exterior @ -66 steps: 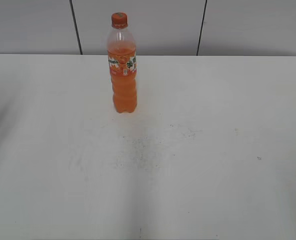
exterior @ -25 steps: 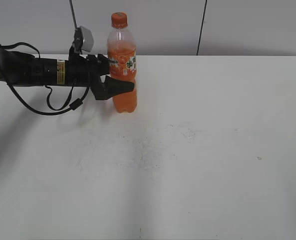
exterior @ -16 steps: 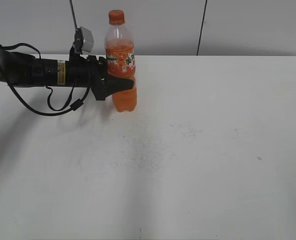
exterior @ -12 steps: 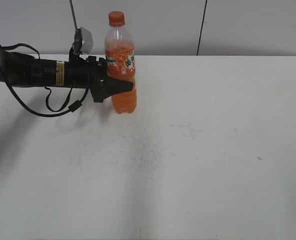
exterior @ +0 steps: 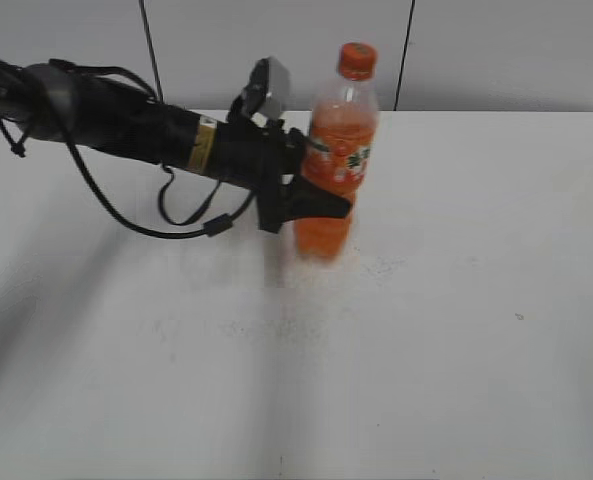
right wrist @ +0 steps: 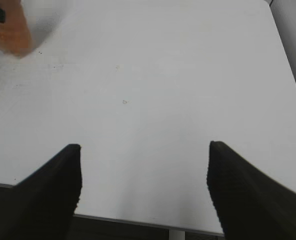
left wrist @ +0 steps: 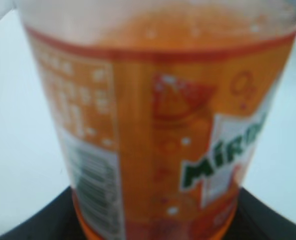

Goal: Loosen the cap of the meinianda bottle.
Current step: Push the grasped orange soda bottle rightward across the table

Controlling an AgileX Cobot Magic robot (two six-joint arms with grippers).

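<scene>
held slightly tilted over the white worktop (exterior: 456,300), the meinianda bottle (exterior: 334,190) now sits nearer the middle of the exterior view and closer to the camera than half a second ago, when it stood further left and back by the wall. the left gripper (exterior: 314,196) has travelled with it and is clamped on the bottle's midsection, one dark finger (exterior: 316,203) showing across the front below the label (exterior: 344,160). the left arm now enters at a slant from the upper left, where earlier it lay nearly level. the cap (exterior: 357,59) is on the neck, orange and ribbed. in the left wrist view the bottle (left wrist: 157,125) fills the frame; its label (left wrist: 187,150) reads "mir" in green letters before running out of sight, with an orange-slice emblem above, a barcode and fine white print at left, too blurred to read. the right gripper (right wrist: 144,187) hangs spread wide over bare worktop (right wrist: 152,75), holding nothing, well apart from the bottle (right wrist: 10,27), a blur at the top left corner.
</scene>
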